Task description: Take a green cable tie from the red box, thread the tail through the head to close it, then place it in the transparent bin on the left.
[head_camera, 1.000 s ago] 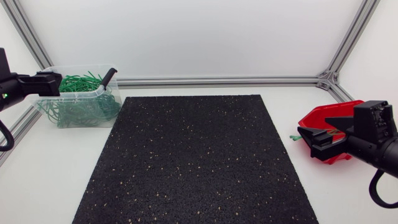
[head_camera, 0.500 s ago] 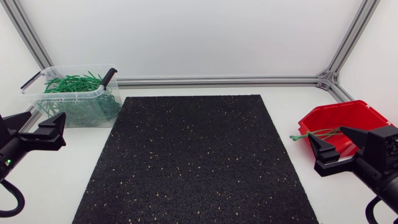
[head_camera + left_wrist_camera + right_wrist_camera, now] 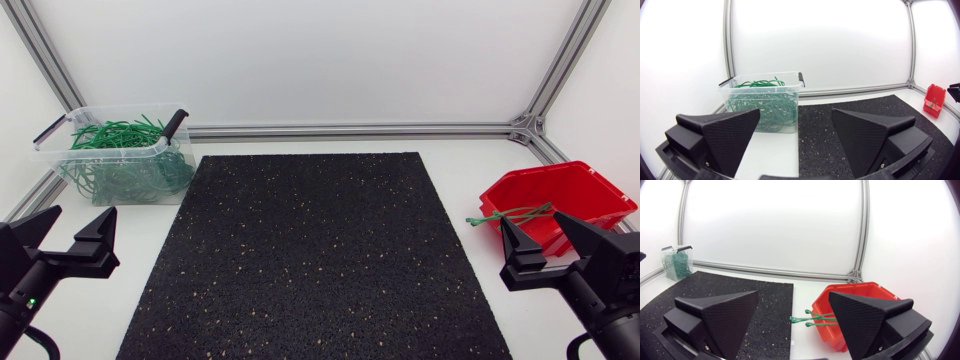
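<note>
I've pulled both arms back toward my side of the table. A second ago my left gripper (image 3: 82, 215) sat at the transparent bin (image 3: 110, 150), out around 10 o'clock from the middle of the mat (image 3: 310, 250). It has since come down the table's side to about 8 o'clock, clear of the bin, whose outer rim and handle now show. My right gripper (image 3: 531, 222) was over the red box (image 3: 590, 185) at 3 o'clock, hiding most of it, and has dropped back to about 4 o'clock. Most of the box's rim is now uncovered, and more shows of the green cable ties (image 3: 510, 213) lying over its 9 o'clock edge.
</note>
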{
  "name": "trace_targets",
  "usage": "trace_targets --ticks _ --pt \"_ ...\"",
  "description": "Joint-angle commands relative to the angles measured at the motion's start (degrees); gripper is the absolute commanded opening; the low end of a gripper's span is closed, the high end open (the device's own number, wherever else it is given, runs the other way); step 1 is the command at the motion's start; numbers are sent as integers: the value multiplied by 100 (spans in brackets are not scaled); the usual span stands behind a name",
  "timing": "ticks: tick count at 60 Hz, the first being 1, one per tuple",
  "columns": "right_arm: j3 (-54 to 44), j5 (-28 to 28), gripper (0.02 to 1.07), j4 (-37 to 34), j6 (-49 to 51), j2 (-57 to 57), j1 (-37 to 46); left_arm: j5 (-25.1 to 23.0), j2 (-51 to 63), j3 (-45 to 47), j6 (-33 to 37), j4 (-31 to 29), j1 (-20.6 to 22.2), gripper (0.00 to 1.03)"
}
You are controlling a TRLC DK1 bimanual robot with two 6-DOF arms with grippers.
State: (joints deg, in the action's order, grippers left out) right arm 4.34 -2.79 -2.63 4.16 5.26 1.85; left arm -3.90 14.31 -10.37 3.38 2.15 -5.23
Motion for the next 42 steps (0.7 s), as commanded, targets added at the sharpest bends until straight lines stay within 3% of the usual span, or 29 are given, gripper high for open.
trace_targets --ticks 1,25,42 --pt "-265 137 103 162 -271 -267 -100 86 -263 256 -161 -35 108 100" --pt "-434 279 103 263 -416 -526 -185 383 -1405 1020 -334 -211 514 99" --pt "-434 279 103 263 -416 -526 -185 390 -1431 1037 -338 -215 523 99"
